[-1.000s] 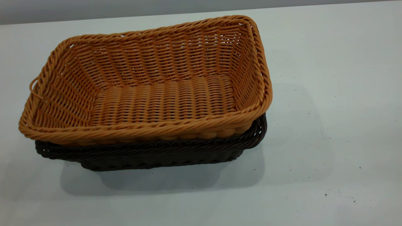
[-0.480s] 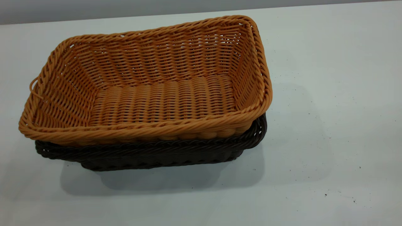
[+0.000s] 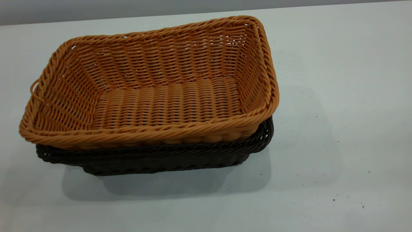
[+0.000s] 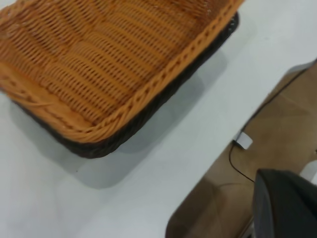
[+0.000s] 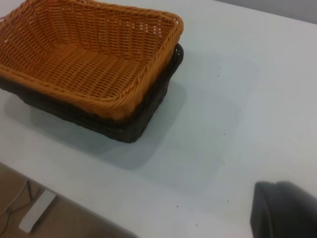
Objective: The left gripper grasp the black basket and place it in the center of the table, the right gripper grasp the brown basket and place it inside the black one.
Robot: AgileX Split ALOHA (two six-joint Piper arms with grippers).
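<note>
The brown basket [image 3: 167,100] sits nested inside the black basket [image 3: 161,159] on the left half of the table [image 3: 338,112]. Only the black basket's rim and lower wall show beneath it. A small loop hangs at the brown basket's left short end. Neither gripper appears in the exterior view. The left wrist view shows both baskets [image 4: 109,54] from close above, with a dark part of my left gripper [image 4: 287,206] at the picture's corner, over the table edge. The right wrist view shows the baskets [image 5: 84,59] far off and a dark part of my right gripper [image 5: 285,210] above bare table.
The table's edge and brown floor show in the left wrist view, with a thin cable and a small white box [image 4: 243,141]. A white strip [image 5: 37,210] lies on the floor in the right wrist view. Small dark specks dot the tabletop at the right.
</note>
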